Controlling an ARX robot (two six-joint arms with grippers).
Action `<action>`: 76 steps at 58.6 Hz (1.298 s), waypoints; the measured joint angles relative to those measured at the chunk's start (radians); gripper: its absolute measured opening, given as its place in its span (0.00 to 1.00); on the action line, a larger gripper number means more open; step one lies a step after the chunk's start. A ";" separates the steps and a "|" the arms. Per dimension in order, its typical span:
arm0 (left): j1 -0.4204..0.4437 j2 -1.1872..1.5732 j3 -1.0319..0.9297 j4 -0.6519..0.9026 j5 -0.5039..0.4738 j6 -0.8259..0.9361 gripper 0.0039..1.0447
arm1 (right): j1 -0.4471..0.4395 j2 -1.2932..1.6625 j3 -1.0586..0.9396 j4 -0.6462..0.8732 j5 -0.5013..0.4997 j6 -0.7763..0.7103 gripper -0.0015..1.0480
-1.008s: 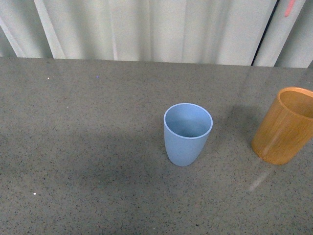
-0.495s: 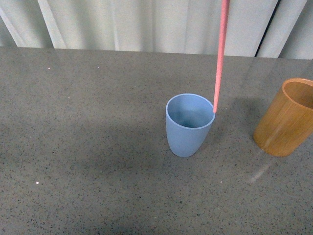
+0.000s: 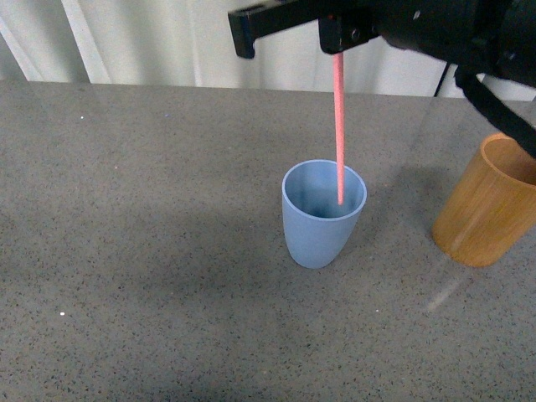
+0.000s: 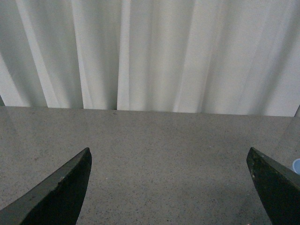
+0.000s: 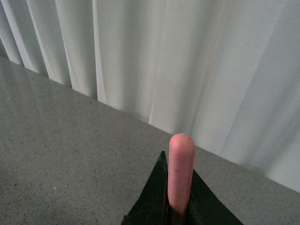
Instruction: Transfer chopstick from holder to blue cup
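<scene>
The light-blue cup [image 3: 322,226] stands upright in the middle of the grey table. A salmon-pink chopstick [image 3: 338,126] hangs nearly upright from my right gripper [image 3: 338,42], which is shut on its upper part at the top of the front view. Its lower tip sits inside the cup's mouth, toward the right side. In the right wrist view the chopstick's rounded end [image 5: 181,159] sticks out between the shut black fingers of the right gripper [image 5: 178,165]. The orange-brown wooden holder [image 3: 488,205] stands at the right edge, showing nothing in it. My left gripper [image 4: 168,152] is open over bare table.
A white pleated curtain [image 3: 167,42] runs along the table's far edge. The speckled grey table [image 3: 151,251] stretches left and in front of the cups. A sliver of the blue cup [image 4: 296,165] shows at the edge of the left wrist view.
The right gripper has come down into the front view. The chopstick has shifted left from the cup's right rim, and its tip now sits inside the mouth.
</scene>
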 joint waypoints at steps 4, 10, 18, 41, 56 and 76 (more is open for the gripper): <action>0.000 0.000 0.000 0.000 0.000 0.000 0.94 | -0.001 0.033 0.000 0.023 0.008 0.000 0.02; 0.000 0.000 0.000 0.000 0.000 0.000 0.94 | -0.001 0.076 -0.013 0.056 0.016 0.002 0.02; 0.000 0.000 0.000 0.000 0.000 0.000 0.94 | -0.002 0.109 -0.042 0.077 0.032 0.010 0.02; 0.000 0.000 0.000 0.000 0.000 0.000 0.94 | -0.020 0.022 -0.069 0.007 0.050 0.087 0.59; 0.000 0.000 0.000 0.000 0.000 0.000 0.94 | -0.071 -0.283 -0.109 -0.151 0.071 0.101 0.92; 0.000 0.000 0.000 0.000 0.000 0.000 0.94 | -0.353 -1.014 -0.290 -0.895 0.292 0.213 0.90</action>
